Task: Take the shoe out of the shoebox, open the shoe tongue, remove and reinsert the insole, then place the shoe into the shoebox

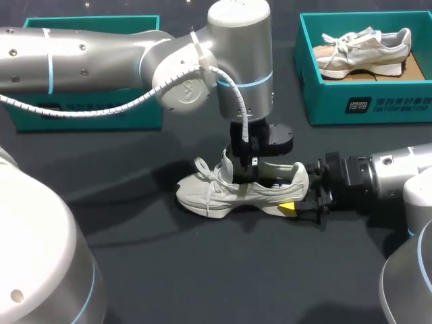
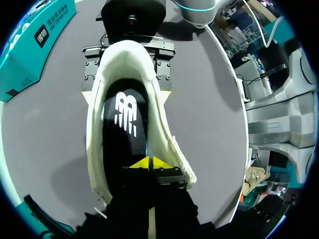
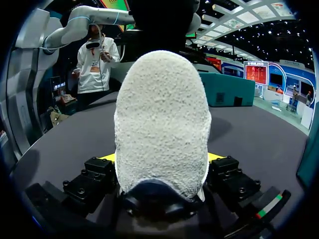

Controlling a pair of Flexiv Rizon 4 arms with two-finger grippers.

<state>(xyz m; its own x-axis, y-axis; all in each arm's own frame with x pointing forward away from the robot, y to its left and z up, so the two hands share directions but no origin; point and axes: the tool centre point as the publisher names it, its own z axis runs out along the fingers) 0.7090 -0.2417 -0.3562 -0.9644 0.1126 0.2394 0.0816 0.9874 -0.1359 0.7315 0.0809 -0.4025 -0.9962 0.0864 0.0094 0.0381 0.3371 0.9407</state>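
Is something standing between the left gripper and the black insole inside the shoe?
Nothing visible does. The left gripper sits directly over the insole, inside the opening of the shoe.

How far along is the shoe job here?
Done: the cream fabric sneaker stands out on the dark table. In hand: right gripper clamps its heel; left gripper, jaws together, sits inside over the black insole lying in place. Left: reboxing; whether the insole has already been out is unclear.

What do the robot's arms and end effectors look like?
The left arm and right arm are rounded silver-grey links with light-blue joint rings. A white ribbed cable runs along the left arm. The left end effector and right end effector are black with yellow tips.
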